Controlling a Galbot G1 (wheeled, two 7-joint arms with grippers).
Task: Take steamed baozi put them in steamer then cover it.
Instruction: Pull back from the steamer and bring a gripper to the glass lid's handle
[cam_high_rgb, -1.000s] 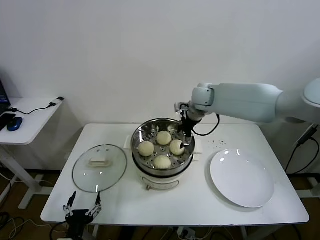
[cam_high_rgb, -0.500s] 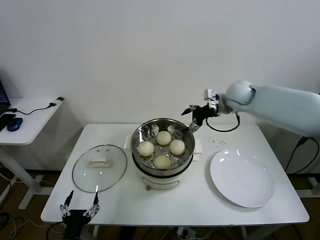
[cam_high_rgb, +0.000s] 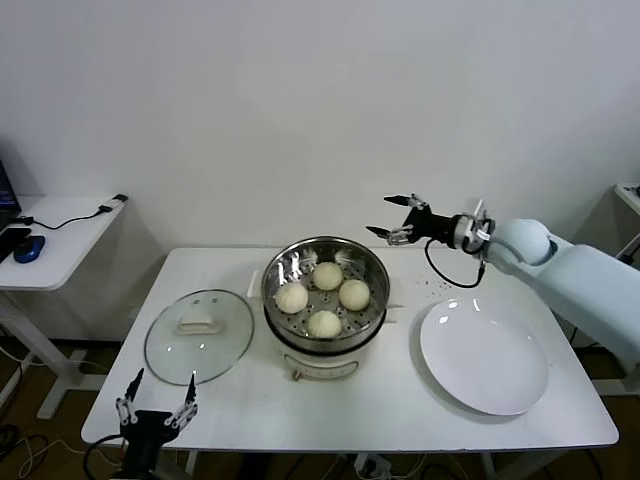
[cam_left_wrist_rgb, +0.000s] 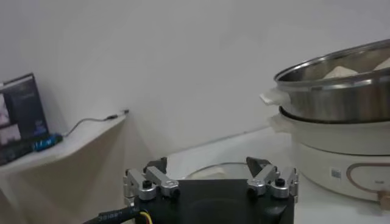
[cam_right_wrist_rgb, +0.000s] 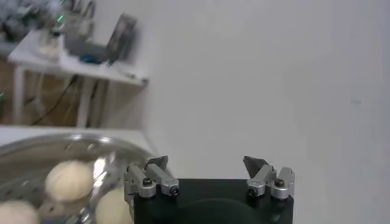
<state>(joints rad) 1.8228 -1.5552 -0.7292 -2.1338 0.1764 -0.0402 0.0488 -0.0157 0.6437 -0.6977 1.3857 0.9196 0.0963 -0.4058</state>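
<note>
Several cream-white baozi lie inside the shiny steel steamer, which sits on its cream-white pot base in the middle of the table. The baozi also show in the right wrist view. The glass cover with its cream handle lies flat on the table to the left of the steamer. My right gripper is open and empty, in the air above and right of the steamer. My left gripper is open and empty, low at the table's front left edge, in front of the cover.
A flat white plate lies on the table's right side. A small side table with a blue mouse and cables stands at the far left. The white wall is close behind the table.
My right gripper has risen out of the steamer and drawn back to the right, empty. My left gripper has moved slightly at the table's front edge.
</note>
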